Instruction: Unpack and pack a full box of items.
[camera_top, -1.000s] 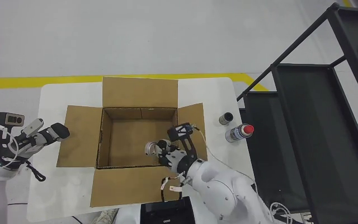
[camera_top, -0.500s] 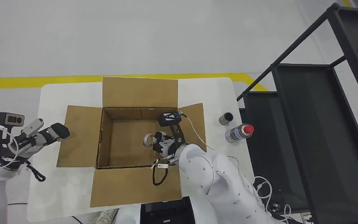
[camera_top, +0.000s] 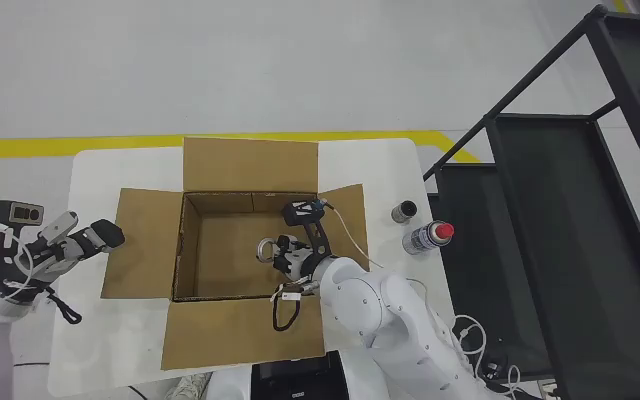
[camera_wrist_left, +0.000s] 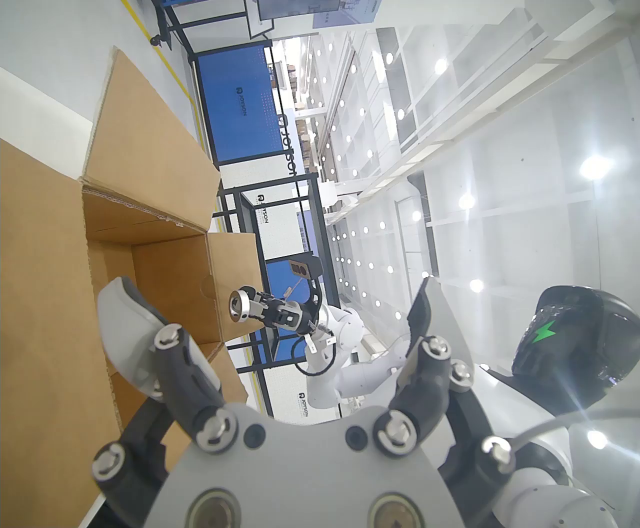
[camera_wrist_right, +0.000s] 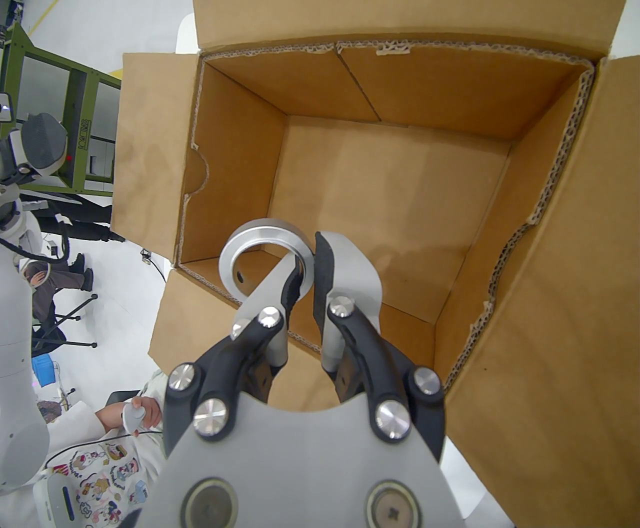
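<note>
Carried farther over the cardboard box (camera_wrist_right: 235, 165) since a second ago, the metal ring (camera_wrist_right: 265, 229) hangs above its floor, clamped tight in my right gripper (camera_wrist_right: 306, 260); my left gripper (camera_wrist_left: 270, 300) waits beside the box, spread wide, holding nothing; release, I judge, comes next.

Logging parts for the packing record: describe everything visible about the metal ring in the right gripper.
The metal ring is a thick silvery band, smooth, with a small hole in its inner wall. The right gripper pinches its wall, one finger inside, one outside. It hangs over the open cardboard box, touching nothing else.
</note>
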